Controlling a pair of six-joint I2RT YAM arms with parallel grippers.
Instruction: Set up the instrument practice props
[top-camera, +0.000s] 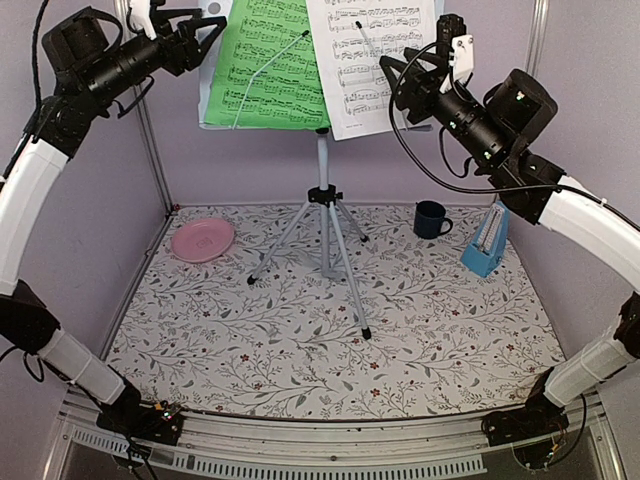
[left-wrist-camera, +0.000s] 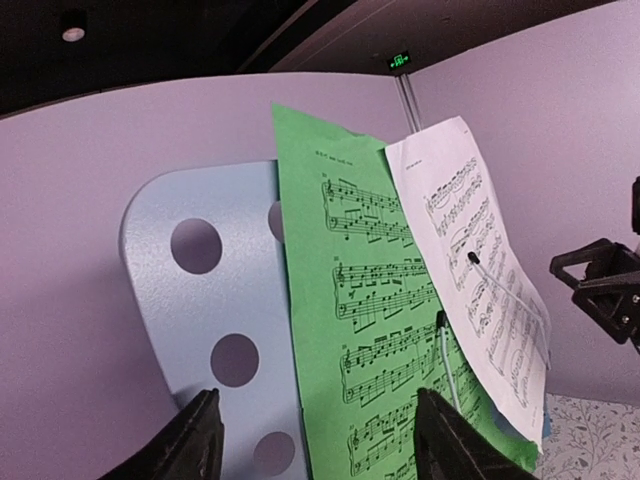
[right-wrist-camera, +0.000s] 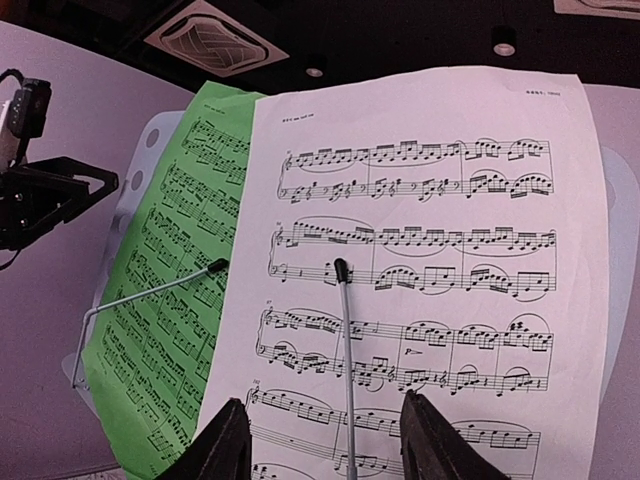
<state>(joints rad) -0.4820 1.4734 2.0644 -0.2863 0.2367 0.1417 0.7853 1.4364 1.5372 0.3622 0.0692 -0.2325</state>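
While wire arms (right-wrist-camera: 345, 350) are pinning green page (top-camera: 262, 60) and white page (top-camera: 400, 60) to the music stand (left-wrist-camera: 160, 310) so neither is slipping | left pincer (left-wrist-camera: 315, 405) and right pincer (right-wrist-camera: 322, 410) are hovering released; grasping nothing

A robot lab cell: lavender panels (top-camera: 100, 250) on metal posts (top-camera: 157, 165) wall the floral-clothed bench (top-camera: 450, 330) behind and beside the music stand (top-camera: 322, 160). Above the stand hang recessed lights (right-wrist-camera: 505, 45), a vent (right-wrist-camera: 205, 38) and a green lit sign (left-wrist-camera: 399, 62).

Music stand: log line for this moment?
stand upright | green page, white page on it | left pincer open | right pincer open | metronome on table
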